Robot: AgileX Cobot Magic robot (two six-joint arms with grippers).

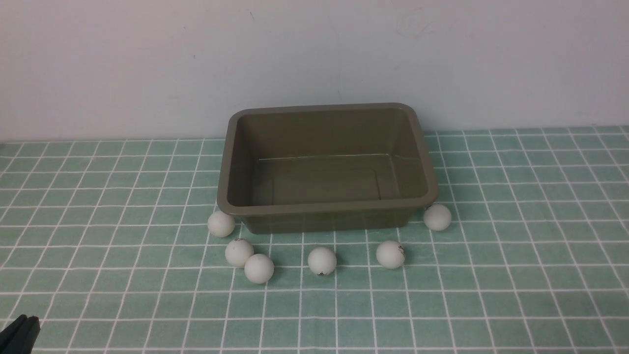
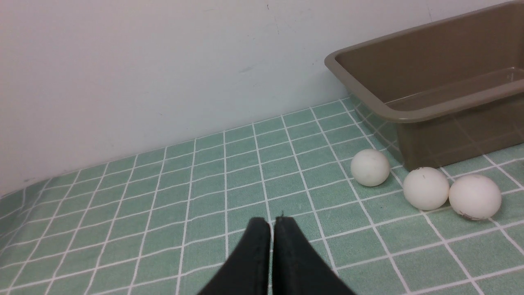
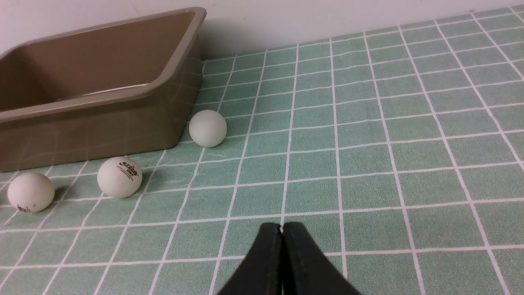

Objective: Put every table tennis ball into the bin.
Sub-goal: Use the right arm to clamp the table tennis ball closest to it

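Left tool (image 1: 19, 333) barely shows at the front view's near corner. Six table tennis balls (image 1: 322, 260) lie on the worktop (image 1: 491, 295) beyond it, all outside the empty bin (image 1: 324, 210). In the left wrist view it is pressed together. Of three balls ahead, two touch, so pinching one could send the other rolling. In the right wrist view the right tool (image 3: 281, 226), likewise pressed together, faces three more, and a smooth sphere may squirt free.

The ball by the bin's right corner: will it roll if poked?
Probably: the ball is round and sits free on the tablecloth. It looks smooth, so it might slip from a pinch. The bin beside it could block a roll that way.
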